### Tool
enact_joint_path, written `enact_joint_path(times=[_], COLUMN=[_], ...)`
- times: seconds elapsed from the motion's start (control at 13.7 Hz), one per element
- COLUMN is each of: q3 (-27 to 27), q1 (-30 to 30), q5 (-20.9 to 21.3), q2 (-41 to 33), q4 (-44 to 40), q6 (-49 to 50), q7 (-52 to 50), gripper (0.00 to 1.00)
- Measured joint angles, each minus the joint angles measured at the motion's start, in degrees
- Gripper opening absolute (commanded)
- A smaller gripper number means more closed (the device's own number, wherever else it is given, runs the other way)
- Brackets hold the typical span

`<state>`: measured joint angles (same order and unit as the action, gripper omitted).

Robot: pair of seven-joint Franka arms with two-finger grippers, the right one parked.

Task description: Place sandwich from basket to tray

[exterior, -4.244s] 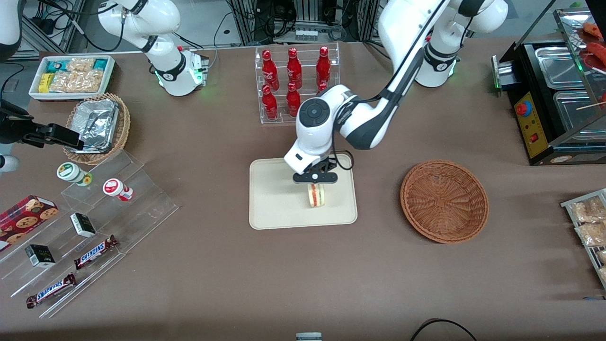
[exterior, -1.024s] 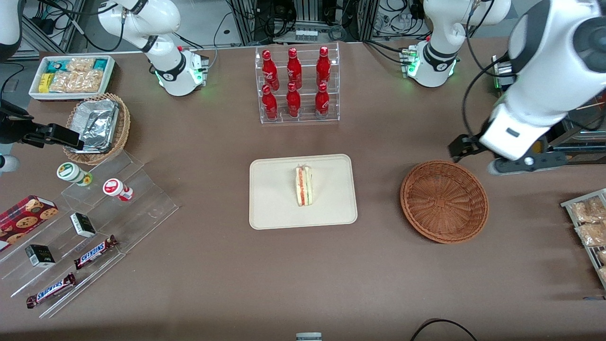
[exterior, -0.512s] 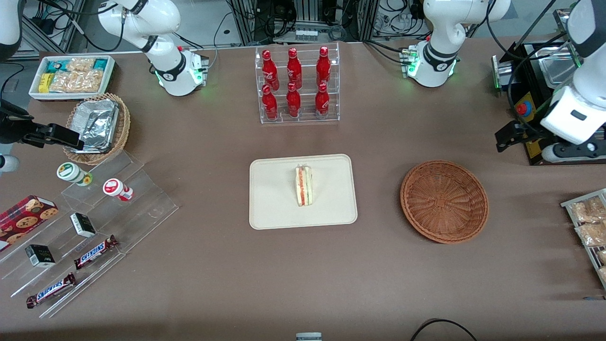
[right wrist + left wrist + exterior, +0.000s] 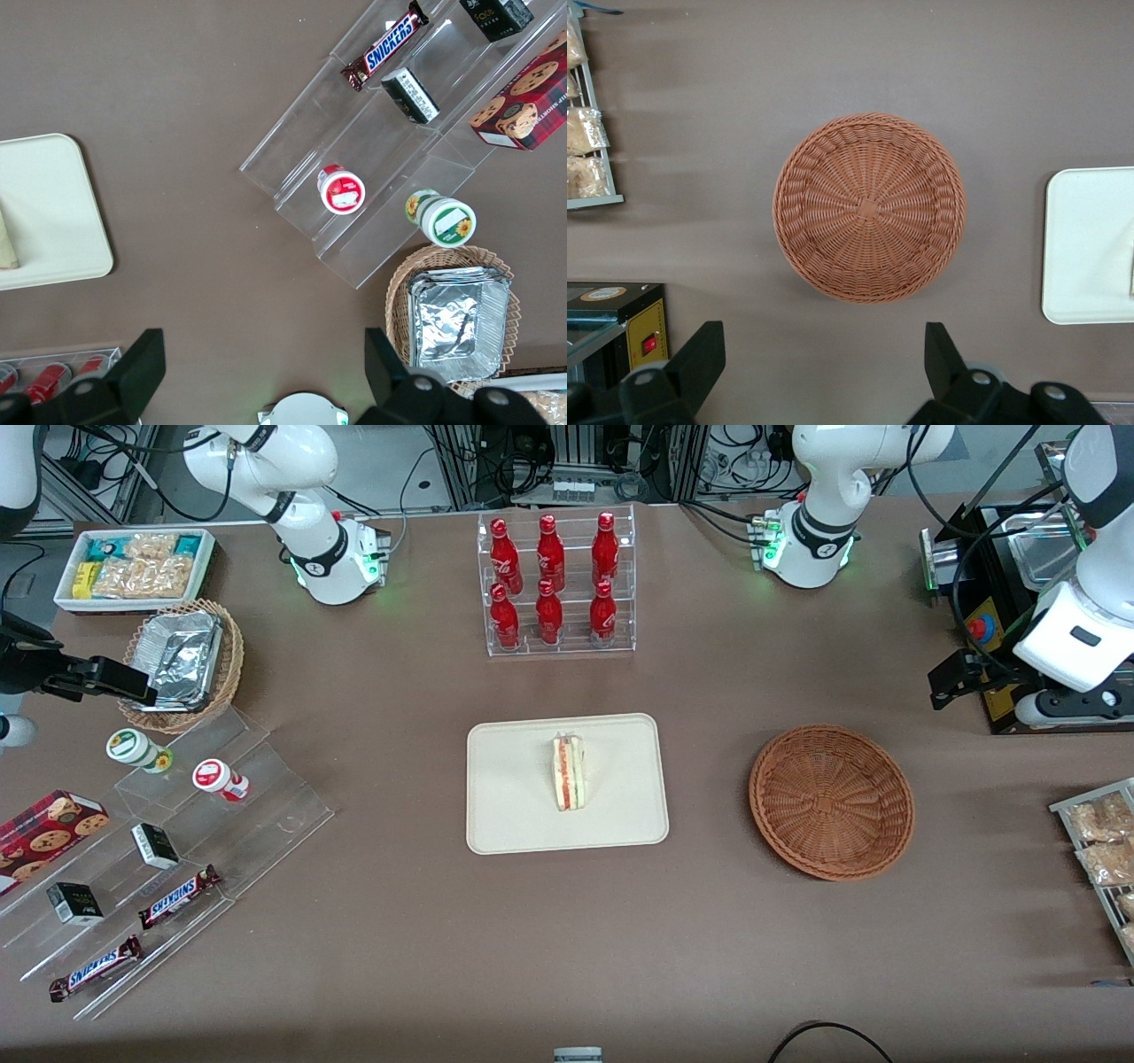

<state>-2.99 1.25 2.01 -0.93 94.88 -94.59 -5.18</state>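
Toward the working arm's end of the bench, the end effector [image 4: 824, 335] hangs high above the surface with its two fingers [image 4: 702, 352] spread wide and nothing between them. In the front view it sits at about two o'clock from the basket [image 4: 831, 802], well apart from it and close to a black appliance [image 4: 997, 657] with a red knob.

The wrist camera looks straight down on the basket's woven floor, with a corner of the tray [image 4: 514, 802] beside it. A rack of snack packets [image 4: 1101, 841] stands at roughly three o'clock from the basket in the front view.

The sandwich [image 4: 568, 772] lies on the tray, near its middle. Its cut edge faces up and shows the red and green filling stripes. It touches only the tray. The tray lies flat on the bench at about nine o'clock from the basket, clearly separated from it.

A clear stand of red bottles [image 4: 551, 584] is at twelve o'clock from the tray, farther from the front camera.
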Motion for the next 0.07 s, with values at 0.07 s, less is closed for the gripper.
enact_joint_path(times=[0.07], q3=[0.0], q1=[-0.3], q5=[0.0], q2=[0.0], q4=[0.0], q6=[0.0], q7=[0.0], gripper=[0.99])
